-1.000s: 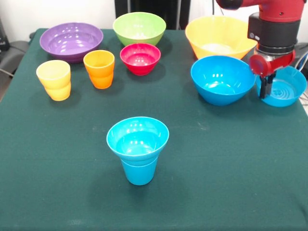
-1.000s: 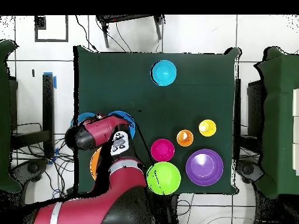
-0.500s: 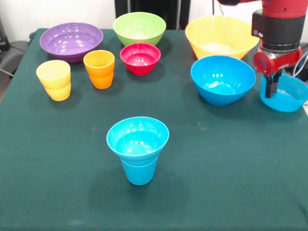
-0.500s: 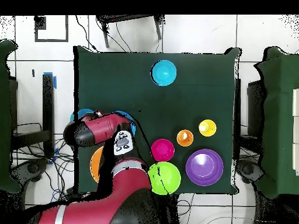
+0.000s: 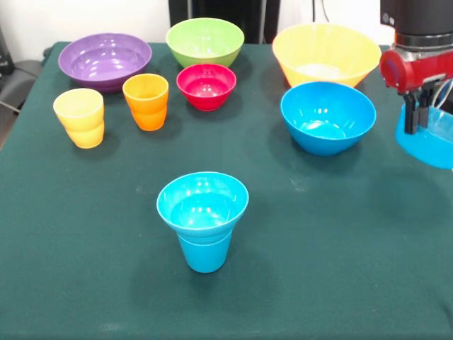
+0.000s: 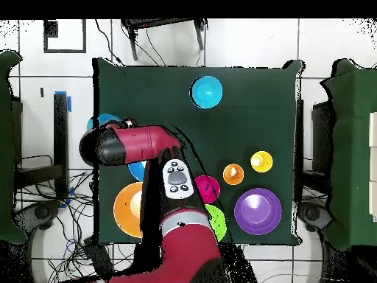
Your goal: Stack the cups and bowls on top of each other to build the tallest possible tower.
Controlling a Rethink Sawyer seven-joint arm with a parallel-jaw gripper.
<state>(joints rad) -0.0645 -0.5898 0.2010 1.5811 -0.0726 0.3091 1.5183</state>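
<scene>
A blue cup with a small blue bowl nested on top forms the tower (image 5: 203, 219), (image 6: 207, 91), alone near the table's middle. My gripper (image 5: 417, 119) is at the right edge of the front view, shut on the rim of another small blue bowl (image 5: 432, 145), (image 6: 107, 120), which is tilted and partly cut off by the frame. A larger blue bowl (image 5: 328, 117) stands left of it and the yellow-orange bowl (image 5: 325, 53) behind. The purple bowl (image 5: 105, 61), green bowl (image 5: 205, 41), red bowl (image 5: 206, 86), orange cup (image 5: 146, 101) and yellow cup (image 5: 79, 117) stand at the back left.
In the overhead view the red arm (image 6: 147, 144) covers part of the larger blue bowl (image 6: 136, 171), red bowl (image 6: 208, 189) and green bowl (image 6: 219, 221). The held bowl hangs at the green table's side edge (image 6: 96, 110).
The gripper has carried the small blue bowl toward the table's front and about as far upward. Nothing else has moved.
</scene>
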